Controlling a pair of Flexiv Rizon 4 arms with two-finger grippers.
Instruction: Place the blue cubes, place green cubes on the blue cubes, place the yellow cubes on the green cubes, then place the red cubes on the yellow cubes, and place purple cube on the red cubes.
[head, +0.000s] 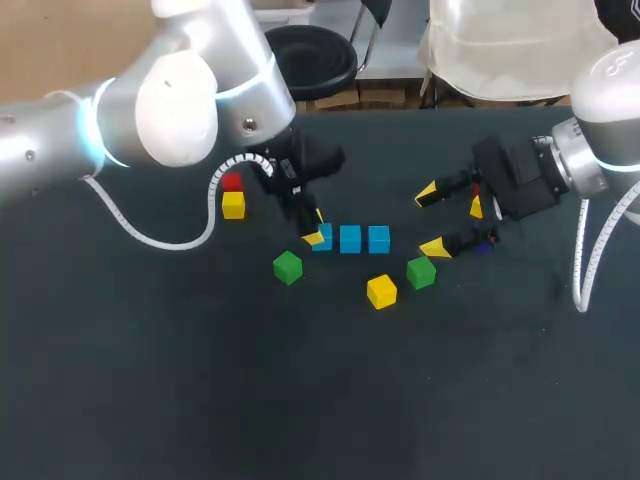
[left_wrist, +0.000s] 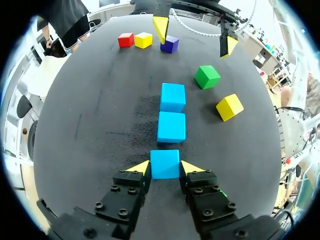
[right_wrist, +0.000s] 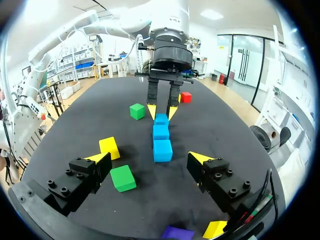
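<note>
**Left gripper clamped on the end blue cube; right gripper spread wide**

The whole near half of the table, out to both near corners, lies bare. All the cubes sit in a band across the middle, nearer the far edge.

The left gripper grasps the end blue cube; one yellow tip meets each of its sides, and the cube rests on the table. It forms a straight row with the middle blue cube and the last blue cube, with narrow gaps between them. The row points at the right gripper, which is released with its fingers far apart, and a bare strip separates it from the last blue cube.

On the row's near side are the left green cube, the front yellow cube and the right green cube, which lies close to the right gripper's near finger. Toward the far-left corner, the left yellow cube touches the left red cube.

The head view shows only slivers of the cubes behind the right gripper. The left wrist view shows them plainly: the right red cube touching the right yellow cube, with the purple cube just beside them. It misses the cubes on the left arm's side, and the right wrist view picks up the left green and left red cubes.
</note>
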